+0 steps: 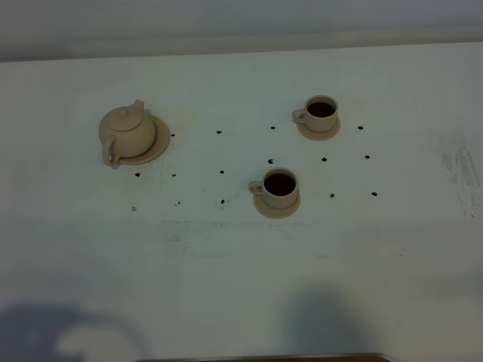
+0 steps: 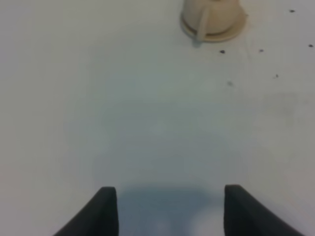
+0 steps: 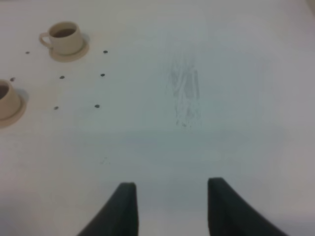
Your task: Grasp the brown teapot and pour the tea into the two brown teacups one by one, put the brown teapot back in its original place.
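Teapot point(image 1: 127, 133): squat round beige-tan ceramic, knobbed lid on, loop handle toward 7 o'clock and short spout toward 1 o'clock in the high view, seated on a flat round beige-tan saucer point(image 1: 159, 143) wider than the cup saucers. It sits at about 10 o'clock on the white tabletop point(image 1: 226, 279).

Teacups, two, small, beige-tan ceramic, loop handles pointing to 9 o'clock, each on its own small round matching saucer, both holding dark liquid. Far cup point(image 1: 321, 113) at roughly 1 o'clock; near cup point(image 1: 280, 187) close to the table's middle. They stand apart from each other and well apart from the teapot.

Small black dots point(image 1: 222, 171) are scattered on the tabletop between teapot and cups (a faint grey smear point(image 1: 462, 170) lies at 3 o'clock).

Left gripper point(image 2: 171, 209): dark fingers spread wide apart, nothing between them, above bare table; the teapot's lower half shows well ahead of it.

Right gripper point(image 3: 172, 206): dark fingers likewise parted and empty, above bare table, with both cups off to one side ahead.
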Action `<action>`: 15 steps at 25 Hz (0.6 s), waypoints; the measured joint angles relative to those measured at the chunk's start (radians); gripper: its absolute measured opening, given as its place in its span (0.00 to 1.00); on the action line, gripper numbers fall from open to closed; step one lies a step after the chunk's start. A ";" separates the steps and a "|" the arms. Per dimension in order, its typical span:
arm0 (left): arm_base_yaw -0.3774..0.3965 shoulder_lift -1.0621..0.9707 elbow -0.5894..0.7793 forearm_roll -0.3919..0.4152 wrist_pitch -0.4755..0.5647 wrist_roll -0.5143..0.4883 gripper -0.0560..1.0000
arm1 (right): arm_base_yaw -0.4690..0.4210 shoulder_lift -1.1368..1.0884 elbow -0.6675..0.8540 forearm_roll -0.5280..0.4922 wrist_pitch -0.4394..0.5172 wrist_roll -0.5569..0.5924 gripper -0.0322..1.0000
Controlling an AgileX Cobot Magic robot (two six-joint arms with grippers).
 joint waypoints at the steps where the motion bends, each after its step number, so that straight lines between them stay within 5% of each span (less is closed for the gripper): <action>1: -0.016 -0.008 0.009 0.000 -0.001 0.000 0.48 | 0.000 0.000 0.000 0.000 0.000 0.000 0.37; 15: -0.069 -0.110 0.047 0.047 0.031 -0.090 0.43 | 0.000 0.000 0.000 0.000 0.000 0.000 0.37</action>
